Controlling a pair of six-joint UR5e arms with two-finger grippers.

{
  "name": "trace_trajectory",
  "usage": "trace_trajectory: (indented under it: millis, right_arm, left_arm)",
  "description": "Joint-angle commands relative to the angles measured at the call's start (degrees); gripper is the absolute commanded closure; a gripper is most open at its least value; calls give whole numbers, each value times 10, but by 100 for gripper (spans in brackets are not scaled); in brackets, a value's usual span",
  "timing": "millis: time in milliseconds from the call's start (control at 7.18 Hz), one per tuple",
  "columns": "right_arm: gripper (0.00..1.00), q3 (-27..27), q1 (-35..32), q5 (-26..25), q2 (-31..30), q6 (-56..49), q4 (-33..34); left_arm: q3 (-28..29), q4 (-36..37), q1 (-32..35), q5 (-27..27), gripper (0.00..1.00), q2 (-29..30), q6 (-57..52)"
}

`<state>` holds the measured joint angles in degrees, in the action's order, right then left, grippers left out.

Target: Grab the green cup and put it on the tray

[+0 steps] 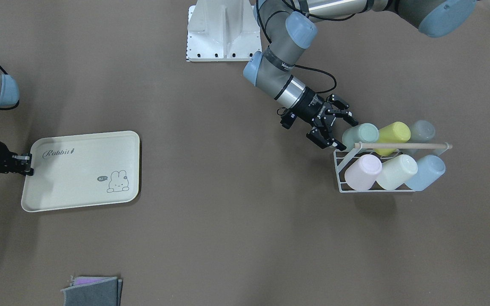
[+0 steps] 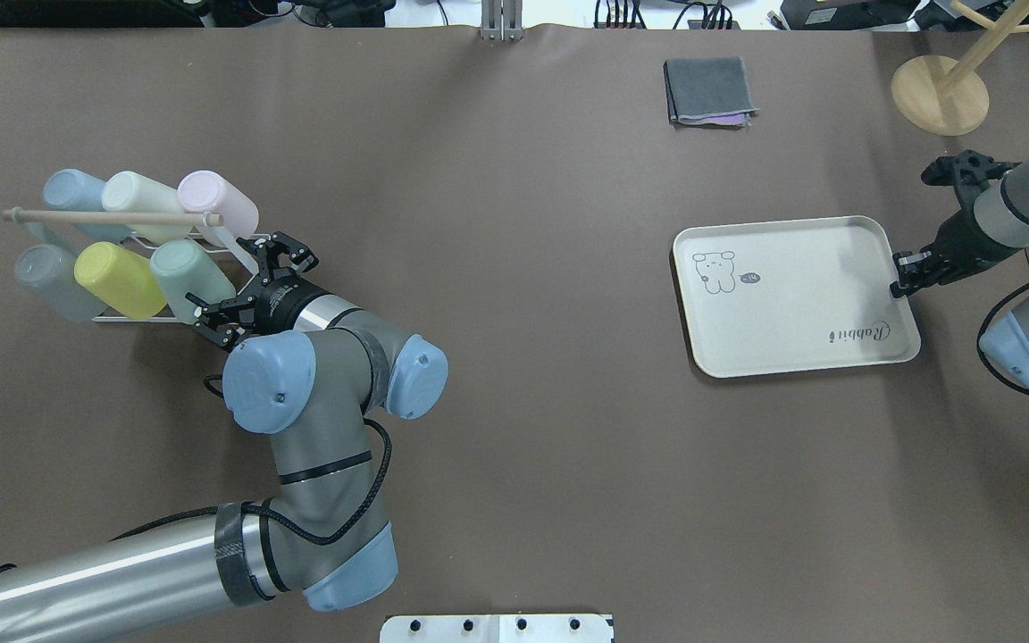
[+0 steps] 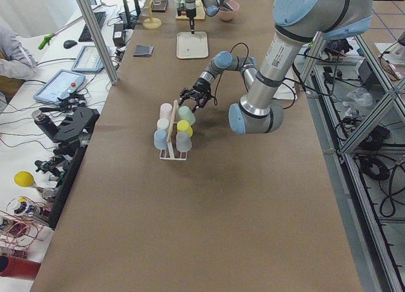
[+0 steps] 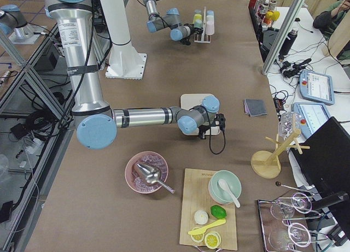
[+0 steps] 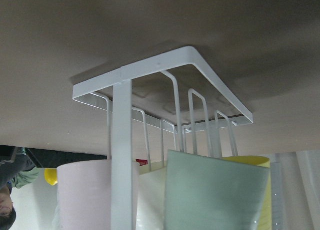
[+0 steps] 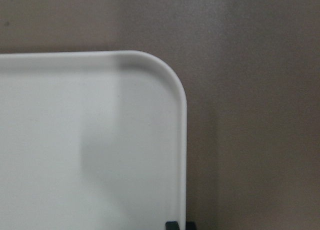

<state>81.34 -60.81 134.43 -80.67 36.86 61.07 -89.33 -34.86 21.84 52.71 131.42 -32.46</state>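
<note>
We see the small, handleless, pastel green cup (image 1: 360, 134) of matte plastic tilted on a white wire rack (image 1: 339, 170) w/ a wooden rod (image 1: 402, 145) across its top. The rack stands in the desk's (image 2: 523, 402) left part. The green cup is in the row nearer the robot, at the end toward the desk's middle, just beside a yellow plastic cup (image 1: 394, 134). A greyish see-through cup (image 1: 423, 131) ends that row. The far row holds a pink cup (image 1: 363, 172), a pale cream cup (image 1: 397, 171) & a light blue cup (image 1: 427, 172).

The left gripper (image 1: 344, 134) is at the green cup's near end, jaws spread wide w/ one finger either side. It grips nothing; we can't tell if a finger touches the cup.

The cream rectangular plastic tray (image 1: 70, 182), w/ rounded corners, raised rim, grey "Rabbit" script & a bunny drawing, lies flat well in from the desk's right edge, well apart from the rack. The right gripper (image 1: 27, 165) is on the tray's short side facing that edge, near its middle, jaws almost together & pinching the rim.

A folded grey cloth (image 2: 709, 89) lies by the desk's far edge.
</note>
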Motion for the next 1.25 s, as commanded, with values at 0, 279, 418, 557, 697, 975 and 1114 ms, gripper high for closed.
trace_trajectory:
  millis: [0,279,418,557,697,975,1114]
  right_arm:
    - [100,10,-34,55,3,2,-2]
    - [100,28,-42,77,9,2,-5]
    - [100,31,-45,79,18,7,-29]
    - [100,31,-44,81,43,50,-43]
    - [100,29,-34,80,72,94,-46]
    - [100,9,-10,70,124,139,-47]
    - [100,10,8,43,139,164,-52]
  left_arm:
    - [7,51,-7,-1,11,1,72]
    - [28,49,-7,-17,11,0,93]
    - [29,49,-7,-24,11,-2,107]
    - [36,50,-7,-30,11,-1,108]
    - [38,49,-7,-43,11,-3,109]
    - [41,50,-7,-64,11,-10,115]
    - [41,50,-7,-68,11,-11,115]
